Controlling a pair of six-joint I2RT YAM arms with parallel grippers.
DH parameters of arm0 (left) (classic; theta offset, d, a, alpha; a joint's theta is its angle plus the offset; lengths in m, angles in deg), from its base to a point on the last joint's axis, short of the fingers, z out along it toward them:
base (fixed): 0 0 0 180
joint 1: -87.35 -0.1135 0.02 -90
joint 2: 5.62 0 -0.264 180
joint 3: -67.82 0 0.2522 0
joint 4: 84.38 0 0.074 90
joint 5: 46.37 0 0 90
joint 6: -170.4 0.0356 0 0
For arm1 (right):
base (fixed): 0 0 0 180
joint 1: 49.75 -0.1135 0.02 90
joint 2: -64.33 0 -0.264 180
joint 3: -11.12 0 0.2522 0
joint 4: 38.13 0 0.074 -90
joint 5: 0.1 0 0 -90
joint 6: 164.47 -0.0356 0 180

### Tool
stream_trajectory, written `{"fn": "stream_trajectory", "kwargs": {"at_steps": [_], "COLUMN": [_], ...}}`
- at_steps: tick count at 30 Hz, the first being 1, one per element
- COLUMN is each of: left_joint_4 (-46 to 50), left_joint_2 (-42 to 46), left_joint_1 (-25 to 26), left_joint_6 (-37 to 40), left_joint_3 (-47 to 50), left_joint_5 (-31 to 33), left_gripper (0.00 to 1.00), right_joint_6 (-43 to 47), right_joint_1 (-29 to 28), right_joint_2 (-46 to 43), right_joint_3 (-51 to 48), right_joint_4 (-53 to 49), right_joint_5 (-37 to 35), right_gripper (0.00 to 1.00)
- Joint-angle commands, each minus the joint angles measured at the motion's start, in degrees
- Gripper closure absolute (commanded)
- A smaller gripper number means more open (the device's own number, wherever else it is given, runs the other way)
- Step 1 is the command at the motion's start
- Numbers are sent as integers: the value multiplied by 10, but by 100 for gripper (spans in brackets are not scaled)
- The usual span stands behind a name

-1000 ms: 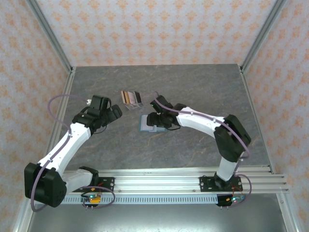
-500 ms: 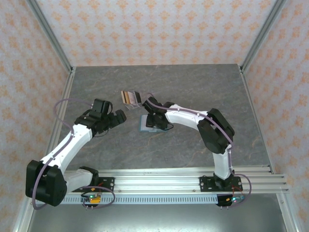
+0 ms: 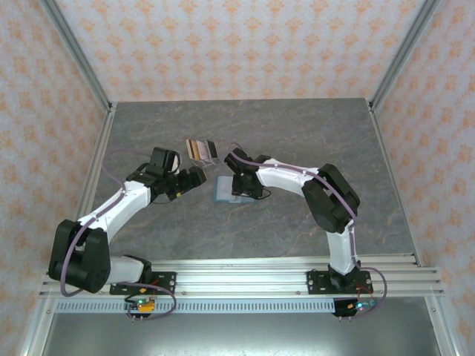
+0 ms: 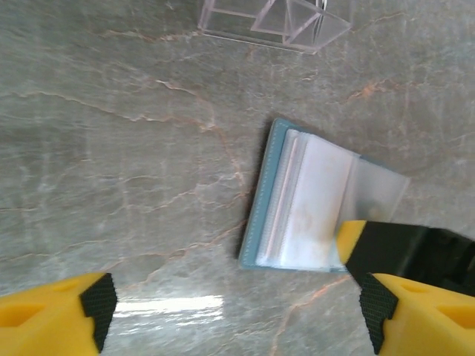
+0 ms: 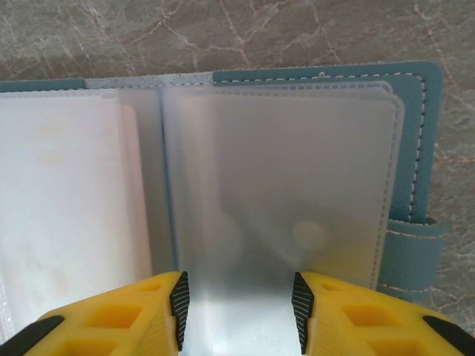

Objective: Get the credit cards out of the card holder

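Note:
The card holder (image 3: 222,190) lies open on the table, teal with frosted plastic sleeves (image 5: 274,178) and a strap at its right edge (image 5: 415,252). My right gripper (image 5: 239,304) is right over the sleeves, jaws partly apart with a flat sleeve under the gap and nothing pinched. From above, that gripper (image 3: 239,185) covers the holder's right half. My left gripper (image 3: 194,178) is wide open just left of the holder (image 4: 304,204), with bare table between its fingers (image 4: 89,300). The credit cards (image 3: 200,150), brown, pale and black, stand side by side behind the holder.
A clear plastic stand (image 4: 274,18) sits on the marble table (image 3: 297,141) just beyond the card holder. Metal frame posts and patterned walls close in the table on three sides. The right arm's finger (image 4: 356,237) rests over the holder's near right corner.
My left gripper has swung right, closer to the card holder, and its jaws have narrowed a little. My right gripper's jaws have narrowed and it has settled lower over the sleeves.

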Motion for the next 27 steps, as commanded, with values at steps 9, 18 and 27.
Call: {"fn": "stream_trajectory", "kwargs": {"at_steps": [9,18,27], "left_joint_4": [-75,-113,-156], "left_joint_2": [-57,-92,-148], "left_joint_1": [42,67,82], "left_joint_6": [-38,-60,-74], "left_joint_3": [-1,-9,-22], "left_joint_5": [-14,-9,-40], "left_gripper": [36,41,53], "right_joint_6": [34,57,55], "right_joint_1": [6,7,7], "right_joint_2": [-34,-36,5], "right_joint_3": [-47,-31,-13], "right_joint_4": [39,49,8], "right_joint_5": [14,69,29], "right_gripper": [56,44,47]}}
